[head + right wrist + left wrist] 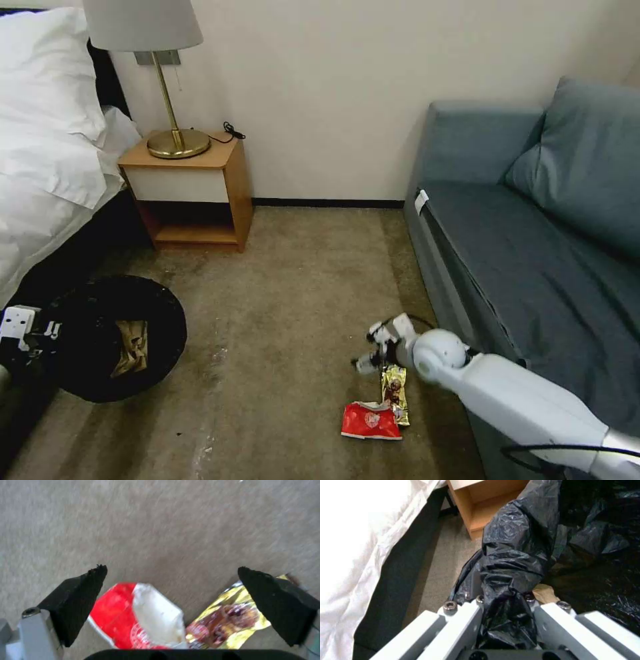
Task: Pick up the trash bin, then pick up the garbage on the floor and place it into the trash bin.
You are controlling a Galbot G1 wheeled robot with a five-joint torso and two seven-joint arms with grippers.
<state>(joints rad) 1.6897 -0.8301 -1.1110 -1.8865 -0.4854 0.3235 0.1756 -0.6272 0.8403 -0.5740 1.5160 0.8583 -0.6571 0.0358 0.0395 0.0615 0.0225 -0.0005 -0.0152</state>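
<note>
Left hand (506, 620) is clamped on the black bag at the rim of the trash bin (113, 340), holding it at 8 o'clock in head view, next to the bed (47, 167). A crumpled brown paper bag (131, 347) sits inside the bin.

Right hand (171, 580) is spread wide, gripping nothing, low over the carpet (287, 293) at 5 o'clock, beside the sofa (533, 227).

Red snack packet (133, 615) and gold wrapper (230, 615) lie touching on the carpet, between its black pads (80, 600) in the right wrist view.
</note>
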